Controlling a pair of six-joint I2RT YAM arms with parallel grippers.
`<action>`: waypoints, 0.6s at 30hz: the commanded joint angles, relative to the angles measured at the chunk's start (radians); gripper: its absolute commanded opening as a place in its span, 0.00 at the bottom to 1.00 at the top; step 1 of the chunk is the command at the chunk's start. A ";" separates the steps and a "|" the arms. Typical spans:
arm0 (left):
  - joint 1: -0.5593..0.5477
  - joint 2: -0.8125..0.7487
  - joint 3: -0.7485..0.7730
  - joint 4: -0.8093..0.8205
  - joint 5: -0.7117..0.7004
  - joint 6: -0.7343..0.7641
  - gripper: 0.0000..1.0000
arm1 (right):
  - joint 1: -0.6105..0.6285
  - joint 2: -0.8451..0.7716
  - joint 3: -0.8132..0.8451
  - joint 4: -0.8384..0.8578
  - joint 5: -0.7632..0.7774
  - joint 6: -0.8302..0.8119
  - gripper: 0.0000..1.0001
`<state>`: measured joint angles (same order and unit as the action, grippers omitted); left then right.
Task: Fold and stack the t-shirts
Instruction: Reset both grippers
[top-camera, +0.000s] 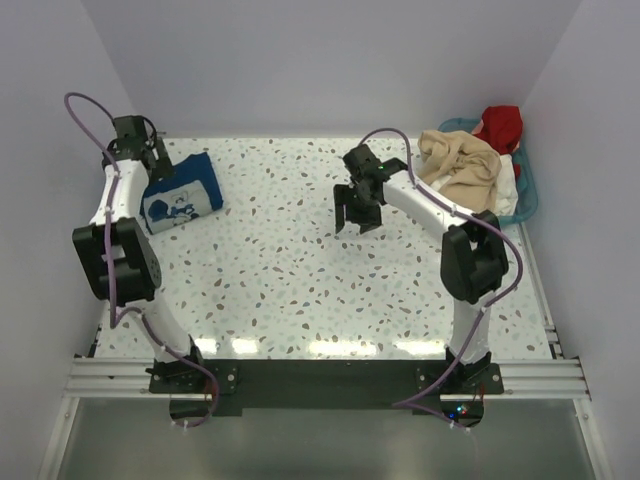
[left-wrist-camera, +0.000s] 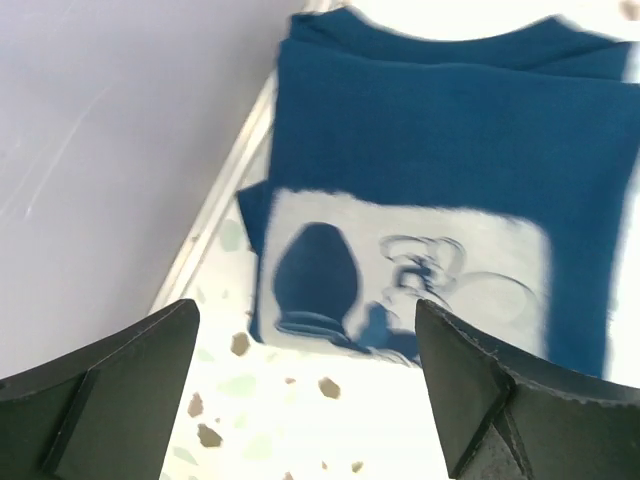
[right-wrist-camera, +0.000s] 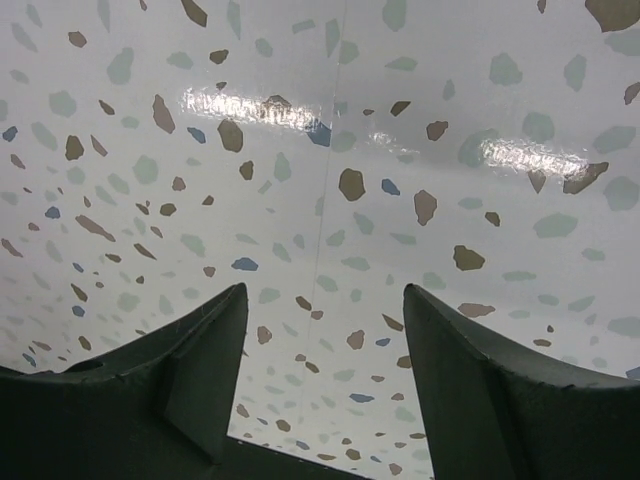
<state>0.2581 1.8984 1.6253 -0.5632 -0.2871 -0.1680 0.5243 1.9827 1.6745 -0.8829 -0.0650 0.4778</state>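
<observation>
Top external view: the folded navy t-shirt (top-camera: 182, 196) lies at the far left of the speckled table (top-camera: 300, 280), its white graphic (top-camera: 170, 210) facing up, close to the left wall. The left gripper (top-camera: 152, 160) hangs just beside the shirt's far left corner, and whether it touches the cloth cannot be told from this view. The right gripper (top-camera: 358, 220) hovers over bare tabletop near the middle, well apart from the navy shirt. At the far right corner a teal basket (top-camera: 529, 192) holds a crumpled beige t-shirt (top-camera: 462, 165) that spills over its near rim, with a red t-shirt (top-camera: 500, 125) behind it and a white t-shirt (top-camera: 508, 190) beneath. From the left wrist view, the left gripper (left-wrist-camera: 305, 340) has its jaws spread wide with nothing between them; the navy t-shirt (left-wrist-camera: 450, 130) sits just beyond the fingertips (left-wrist-camera: 120, 380), layered folds showing along its far edge, and the white graphic (left-wrist-camera: 400, 280) is on the nearer part. The shirt's left edge runs close to the table's border by the wall (left-wrist-camera: 100, 150). From the right wrist view, the right gripper (right-wrist-camera: 325, 310) is likewise spread apart and empty, its dark fingers (right-wrist-camera: 200, 370) above the glossy table (right-wrist-camera: 350, 120), which reflects bright lights.
</observation>
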 joint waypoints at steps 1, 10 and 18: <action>-0.068 -0.127 -0.085 0.032 0.055 -0.056 0.94 | -0.003 -0.087 -0.036 0.053 0.028 -0.001 0.67; -0.403 -0.376 -0.439 0.215 0.144 -0.232 0.96 | -0.001 -0.219 -0.212 0.177 0.094 0.016 0.67; -0.681 -0.585 -0.697 0.312 0.074 -0.425 0.97 | -0.001 -0.335 -0.329 0.274 0.165 0.022 0.67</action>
<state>-0.3843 1.3930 0.9798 -0.3485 -0.1638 -0.4759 0.5243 1.7176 1.3708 -0.6918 0.0437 0.4900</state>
